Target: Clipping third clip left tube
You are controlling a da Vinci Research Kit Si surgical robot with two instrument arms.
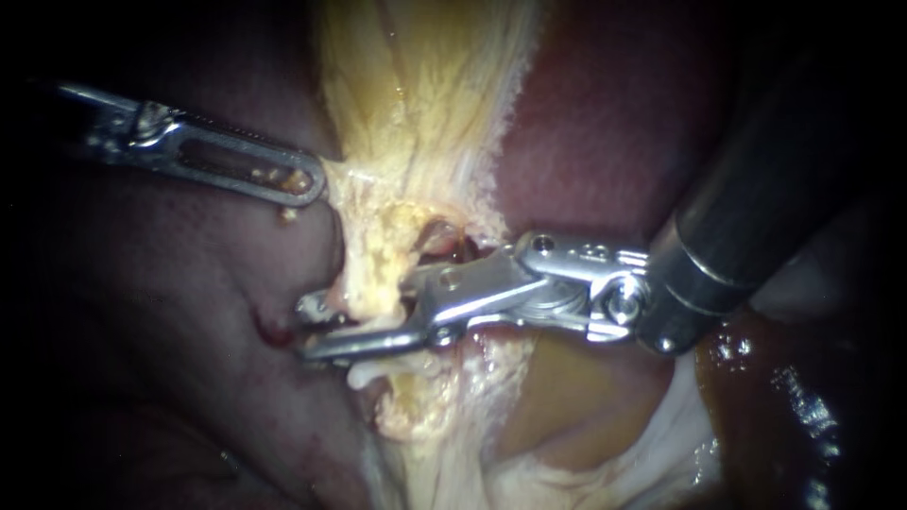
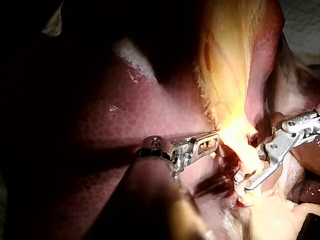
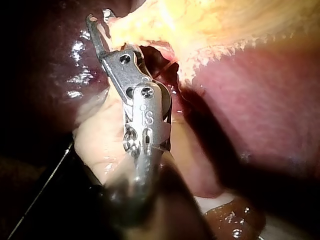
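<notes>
Dark red liver surface (image 1: pixel 605 113) | slotted steel left instrument (image 1: pixel 310 184): jaws pinch ragged yellow fatty tissue (image 1: pixel 416 94) | hinged steel right instrument (image 1: pixel 314 329): jaws spread, straddling pale yellow tube (image 1: pixel 364 288)

Colours: pale yellow fibrous tissue strand (image 1: pixel 416 113) streaked cream-white with a frayed white edge; smooth dark maroon liver (image 1: pixel 605 123) showing a fine pale net-like mottling in the left wrist view; bright silver metal left instrument (image 1: pixel 304 184); silver-tipped right instrument (image 1: pixel 316 331) on a glossy black shaft.
</notes>
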